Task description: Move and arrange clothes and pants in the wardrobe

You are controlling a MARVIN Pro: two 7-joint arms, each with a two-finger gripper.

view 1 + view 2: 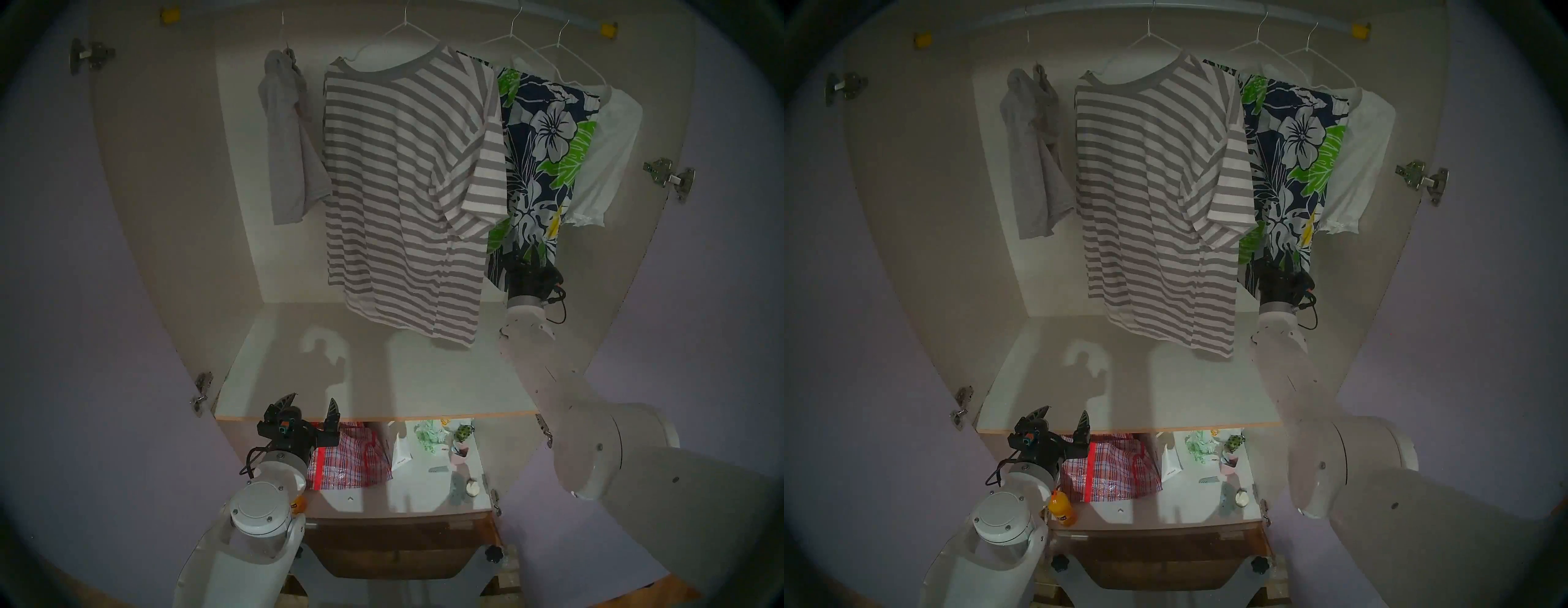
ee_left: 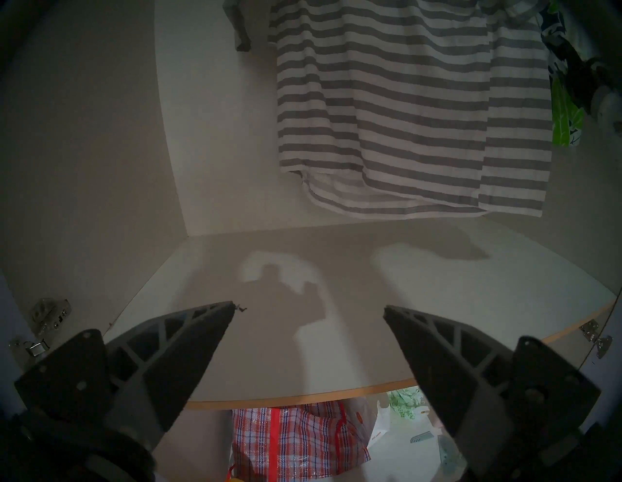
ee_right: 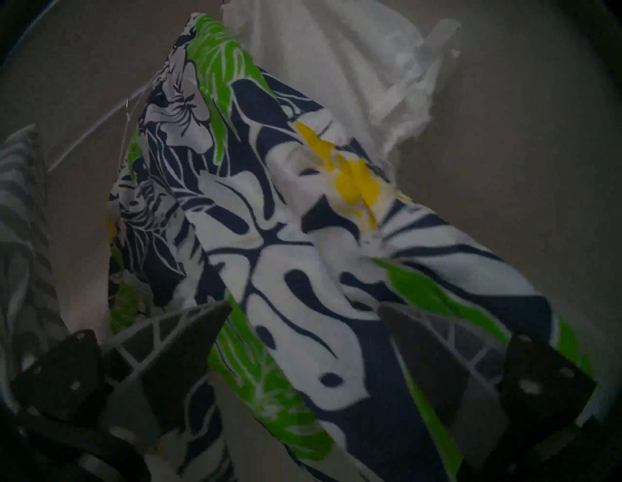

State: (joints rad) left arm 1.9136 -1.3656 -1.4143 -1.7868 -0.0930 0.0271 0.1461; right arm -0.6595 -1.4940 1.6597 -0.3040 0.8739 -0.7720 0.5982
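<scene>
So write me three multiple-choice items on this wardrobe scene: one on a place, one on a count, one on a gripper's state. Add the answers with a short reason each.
1. Where does the red plaid bag lie?
A. on the rail
B. below the shelf
C. on the shelf

2. How many garments hang from the rail?
A. two
B. four
C. six

3. How is the left gripper?
A. open and empty
B. shut on the bag
C. shut on a hanger

Answers:
1 B, it shows under the shelf's front edge.
2 B: grey shorts, striped T-shirt, floral shorts, white top.
3 A, the left wrist view shows its fingers spread with nothing between.
</scene>
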